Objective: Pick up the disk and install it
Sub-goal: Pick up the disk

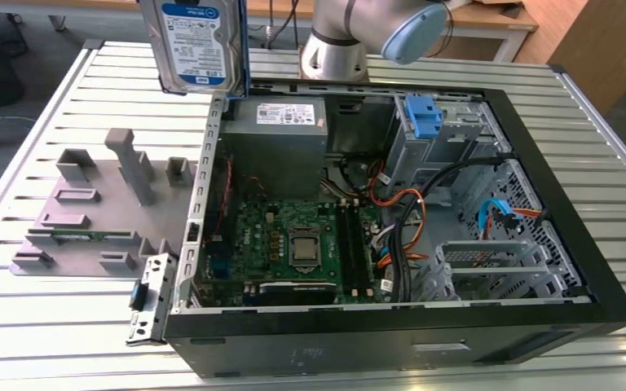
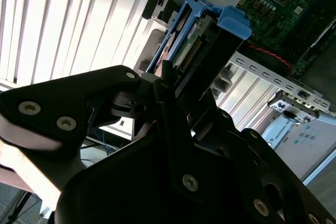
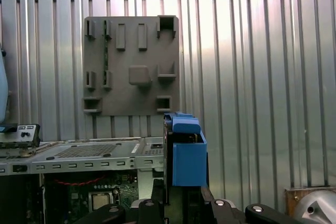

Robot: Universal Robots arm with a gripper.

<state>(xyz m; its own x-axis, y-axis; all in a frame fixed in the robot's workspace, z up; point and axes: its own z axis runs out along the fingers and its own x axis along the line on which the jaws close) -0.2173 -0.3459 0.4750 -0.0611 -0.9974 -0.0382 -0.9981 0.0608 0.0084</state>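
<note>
The ribbed aluminium table [image 1: 74, 350] carries an open black computer case [image 1: 400, 346] lying on its side. On the exterior view's left of the case sits a flat grey fixture plate [image 1: 85, 204] with moulded slots and upright posts. The silver, round-jointed arm [image 1: 346, 32] rises behind the case.

Inside the case, a grey metal power supply [image 1: 275, 134] with a white printed sticker sits in the far corner. A green motherboard [image 1: 280, 236] lies below it. Orange, black and blue cables [image 1: 406, 224] run along the motherboard's edge on the exterior view's right. A blue plastic bracket [image 1: 426, 118] with a tall tab stands in the perforated metal bay by the far wall.

The disk [image 1: 196, 41] hangs in the air above the far corner of the case on the exterior view's left, clear of the table. It stands upright with its blue-and-white label toward the camera. The label's print is too fine to make out. It is a flat silver-metal slab framed by blue plastic rails.

In the second wrist view the black gripper [image 2: 181, 85] has its jaws pinching the disk from both flat sides. The disk's connector edge and a blue rail tab stick out beyond the fingertips.
</note>
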